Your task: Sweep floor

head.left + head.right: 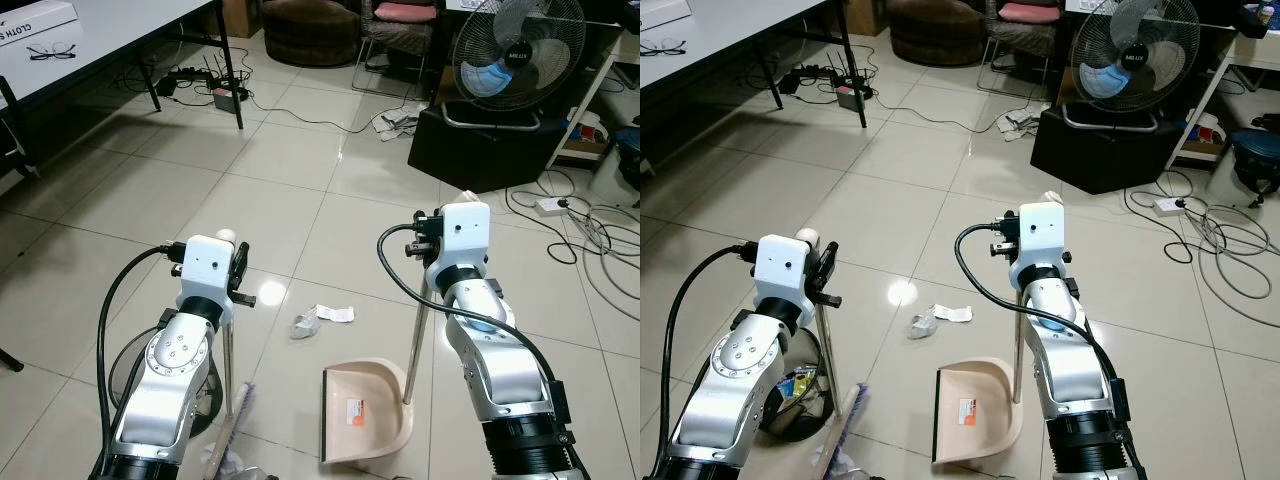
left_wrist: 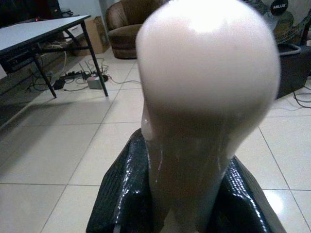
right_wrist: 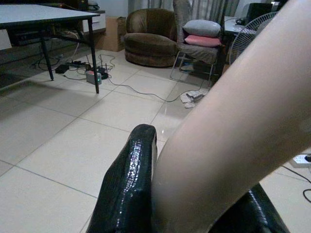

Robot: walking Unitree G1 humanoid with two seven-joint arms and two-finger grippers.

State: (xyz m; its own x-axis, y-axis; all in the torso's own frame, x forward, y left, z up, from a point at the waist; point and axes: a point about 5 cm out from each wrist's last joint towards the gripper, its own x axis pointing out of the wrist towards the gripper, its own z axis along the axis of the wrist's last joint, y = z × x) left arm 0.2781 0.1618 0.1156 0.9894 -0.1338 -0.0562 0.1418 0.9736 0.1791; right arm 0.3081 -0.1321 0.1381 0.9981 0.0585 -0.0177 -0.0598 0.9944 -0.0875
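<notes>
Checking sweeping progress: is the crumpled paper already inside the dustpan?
No, the crumpled paper lies on the bare tiles apart from the dustpan, just beyond its far side.

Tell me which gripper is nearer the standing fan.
Right. The right gripper, holding the dustpan handle, is nearer the fan; the left gripper holds the broom handle farther off.

I get even, bright indoor light from overhead; a round glare spot sits on the glossy floor tiles (image 1: 271, 293), with a softer sheen farther off near the fan (image 1: 520, 50). Shadows under the table (image 1: 120, 35) are soft. Both eye views are sharp, without motion blur. In my wrist views the pale handle (image 2: 204, 97) is close and blurred, while the background stays fairly clear.
</notes>
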